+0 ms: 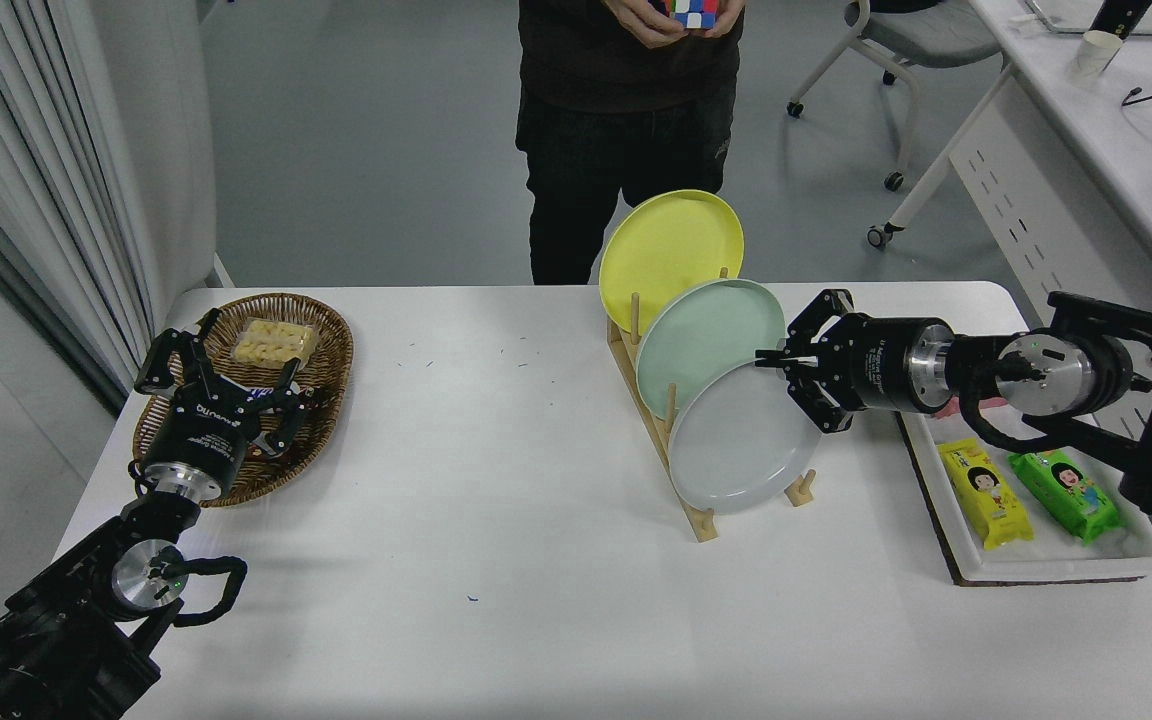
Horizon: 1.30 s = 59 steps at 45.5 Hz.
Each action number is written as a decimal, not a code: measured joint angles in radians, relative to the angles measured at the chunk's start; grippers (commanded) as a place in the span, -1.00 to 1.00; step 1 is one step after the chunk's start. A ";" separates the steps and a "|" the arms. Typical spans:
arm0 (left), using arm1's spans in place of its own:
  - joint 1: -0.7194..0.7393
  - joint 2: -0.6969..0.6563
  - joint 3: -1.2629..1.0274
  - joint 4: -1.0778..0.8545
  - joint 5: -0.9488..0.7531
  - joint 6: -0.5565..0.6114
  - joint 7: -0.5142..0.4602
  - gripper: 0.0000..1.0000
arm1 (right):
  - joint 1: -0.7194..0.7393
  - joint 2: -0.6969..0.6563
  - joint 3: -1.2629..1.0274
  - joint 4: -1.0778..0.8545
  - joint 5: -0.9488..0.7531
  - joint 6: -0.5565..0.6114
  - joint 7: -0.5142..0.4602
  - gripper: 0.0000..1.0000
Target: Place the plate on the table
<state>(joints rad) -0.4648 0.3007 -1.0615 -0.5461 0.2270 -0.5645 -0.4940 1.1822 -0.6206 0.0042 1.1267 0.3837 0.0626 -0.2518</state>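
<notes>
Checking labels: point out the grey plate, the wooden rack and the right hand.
grey plate (741, 445): head view, centre of its face.
wooden rack (702, 523): head view, near end of the base.
right hand (774, 362): head view, between fingertips at the plate's upper rim.

White table (496, 520), rounded corners. Directly on it: wicker basket (326, 400) far left, wooden rack (681, 505) centre-right, white tray (1046, 572) near right edge. Small dark specks on surface.
</notes>
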 measured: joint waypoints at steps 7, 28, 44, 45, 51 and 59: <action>0.000 0.000 0.000 0.000 0.000 0.000 0.000 0.96 | 0.009 -0.014 0.000 0.000 0.000 0.036 0.000 -1.00; 0.000 0.000 0.000 0.000 0.000 0.000 0.000 0.96 | 0.047 -0.073 -0.002 0.002 -0.006 0.202 0.001 -1.00; 0.000 0.000 0.000 0.000 0.000 0.000 0.000 0.96 | 0.111 -0.120 -0.005 0.008 -0.003 0.296 0.002 -1.00; 0.000 0.000 0.000 0.000 0.000 0.000 0.000 0.96 | 0.119 -0.122 -0.005 0.009 -0.003 0.303 0.002 -1.00; 0.000 0.000 0.000 0.000 0.000 0.000 0.000 0.96 | 0.153 -0.137 -0.007 0.010 0.007 0.336 0.002 -1.00; 0.000 0.000 0.000 0.000 0.000 0.000 0.000 0.96 | 0.207 -0.164 -0.032 0.021 0.047 0.371 0.001 -1.00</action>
<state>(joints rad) -0.4648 0.3007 -1.0616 -0.5461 0.2266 -0.5644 -0.4940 1.3892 -0.7845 -0.0281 1.1475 0.4307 0.4337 -0.2511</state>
